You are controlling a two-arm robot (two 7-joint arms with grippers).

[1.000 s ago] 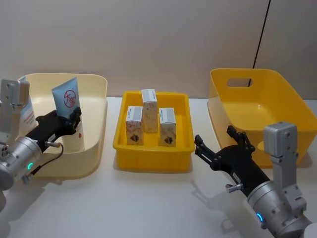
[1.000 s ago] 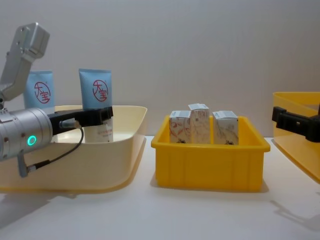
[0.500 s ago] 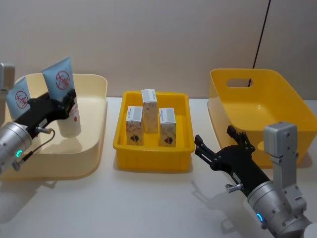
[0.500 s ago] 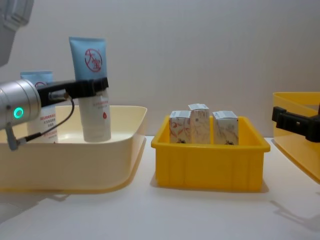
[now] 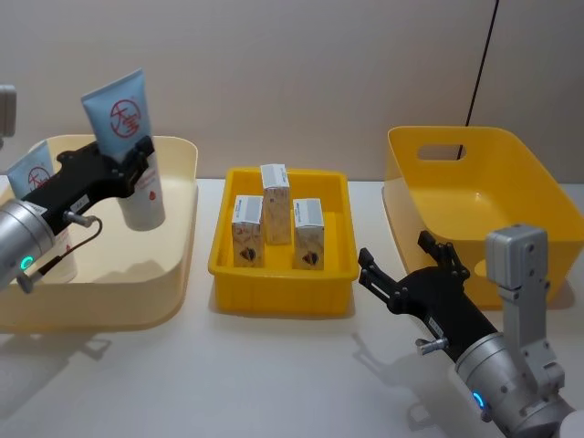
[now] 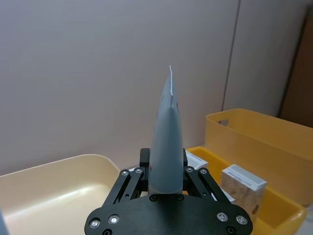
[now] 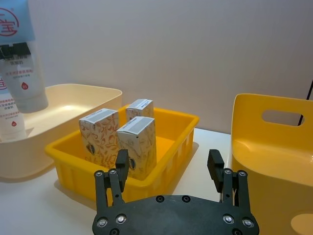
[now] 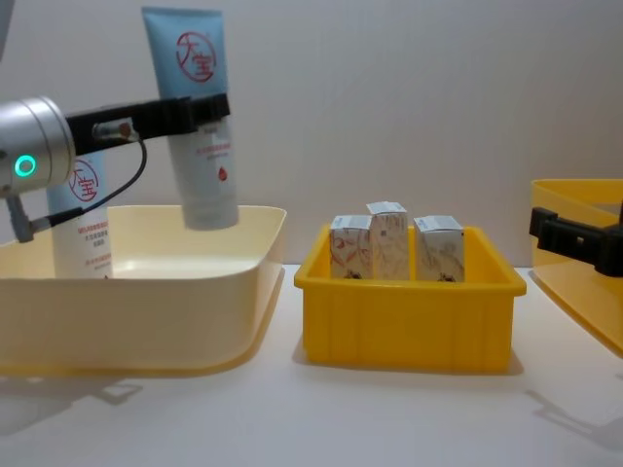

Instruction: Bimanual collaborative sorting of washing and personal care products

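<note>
Your left gripper (image 5: 137, 157) has its fingers clenched around one squeeze tube (image 5: 117, 109), held upright, cap down, above the cream bin (image 5: 185, 246), where the other tube (image 5: 30, 178) stands. Your right gripper (image 5: 395, 254) hovers over the surface (image 5: 274, 383) near the yellow tray (image 5: 283, 301) of three cartons (image 5: 275, 203), fingers released and empty.

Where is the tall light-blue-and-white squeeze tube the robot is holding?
In the chest view, the squeeze tube hangs on the robot's left, gripped by the left gripper over the cream plastic bin, beside the second tube standing inside.
</note>
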